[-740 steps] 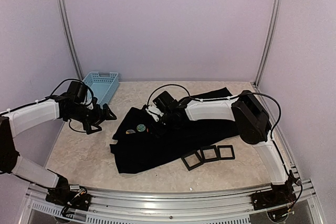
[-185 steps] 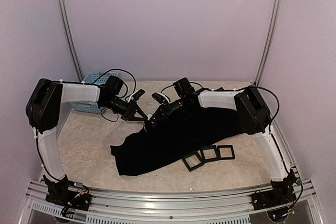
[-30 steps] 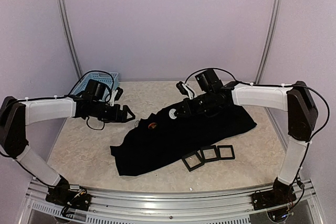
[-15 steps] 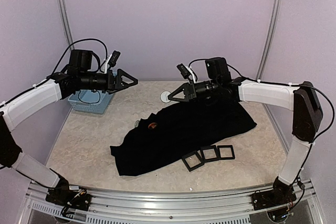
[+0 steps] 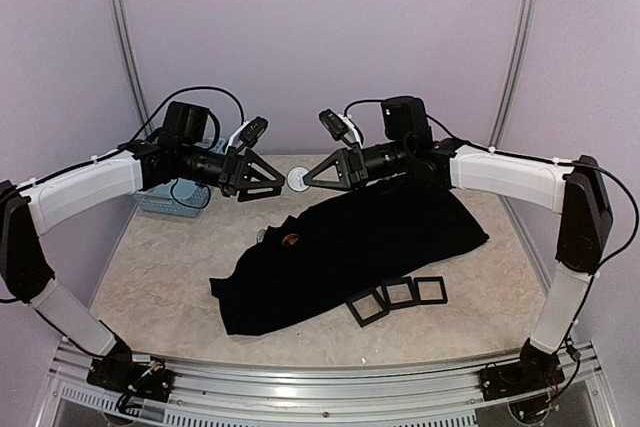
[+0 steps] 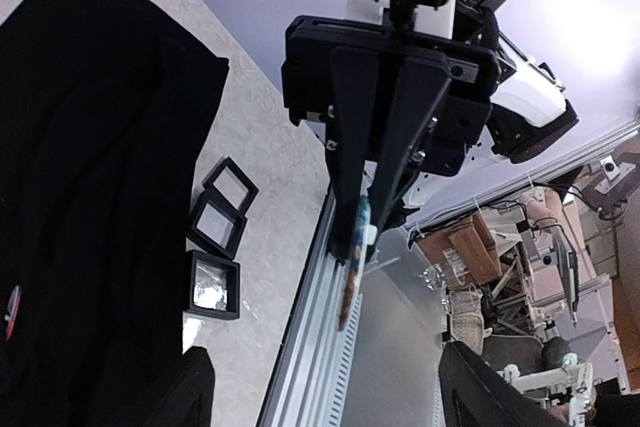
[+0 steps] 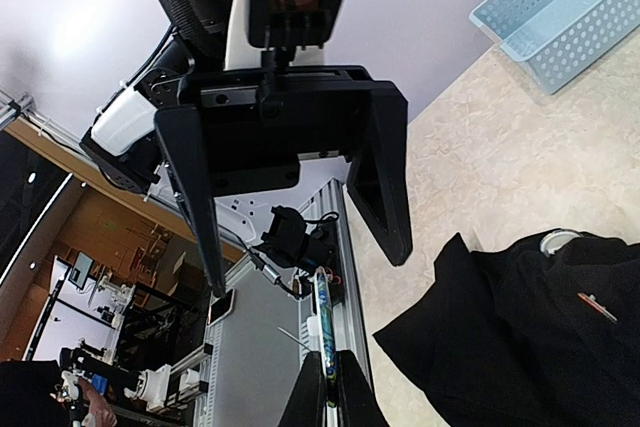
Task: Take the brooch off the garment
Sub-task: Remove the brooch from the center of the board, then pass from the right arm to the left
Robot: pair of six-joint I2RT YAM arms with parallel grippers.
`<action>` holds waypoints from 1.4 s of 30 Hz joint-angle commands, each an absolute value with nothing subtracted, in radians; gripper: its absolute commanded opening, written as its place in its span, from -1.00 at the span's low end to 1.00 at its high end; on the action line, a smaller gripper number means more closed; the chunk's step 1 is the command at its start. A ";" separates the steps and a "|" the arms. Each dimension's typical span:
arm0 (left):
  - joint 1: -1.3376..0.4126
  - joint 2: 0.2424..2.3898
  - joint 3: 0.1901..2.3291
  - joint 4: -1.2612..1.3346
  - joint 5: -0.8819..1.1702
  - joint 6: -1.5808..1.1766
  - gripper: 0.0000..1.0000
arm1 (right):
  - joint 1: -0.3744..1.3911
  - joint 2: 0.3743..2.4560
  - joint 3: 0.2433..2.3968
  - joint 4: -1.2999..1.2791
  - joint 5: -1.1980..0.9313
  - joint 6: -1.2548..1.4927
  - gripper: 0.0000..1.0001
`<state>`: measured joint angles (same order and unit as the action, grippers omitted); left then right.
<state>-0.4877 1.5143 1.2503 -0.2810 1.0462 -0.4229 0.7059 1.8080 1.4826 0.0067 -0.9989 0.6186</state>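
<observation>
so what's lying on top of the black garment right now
A small reddish piece lies on the garment, near its left end. I see a small pale round piece beside it, at the garment's edge; whatever lies under the cloth or in its folds is covered.

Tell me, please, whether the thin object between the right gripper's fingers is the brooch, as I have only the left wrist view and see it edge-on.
Observer: Yes. From above it shows its face: a round pale brooch pinched at the tips of the right gripper, in the air, clear of the garment.
Operator: Thank you. Is it between my fingers yet?
Observer: Not yet. From above, the left gripper sits just short of the brooch, its jaws open.
Operator: Is there any container nearby?
Observer: A light-blue basket stands at the far left of the table.
</observation>
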 commanded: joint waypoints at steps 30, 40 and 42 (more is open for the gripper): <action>-0.529 1.570 1.302 -0.296 1.095 -0.442 -1.00 | 0.747 1.846 1.543 -0.101 -1.049 0.574 -1.00; -0.513 1.539 1.264 -0.234 1.055 -0.493 -1.00 | 0.747 1.793 1.513 -0.074 -0.964 0.573 -0.28; -0.496 1.523 1.245 -0.192 1.052 -0.527 -1.00 | 0.747 1.766 1.481 -0.042 -0.935 0.583 -0.14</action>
<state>-0.5182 1.5642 1.2812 -0.2661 1.0782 -0.4652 0.7372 1.8275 1.5204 -0.0811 -0.9958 0.5827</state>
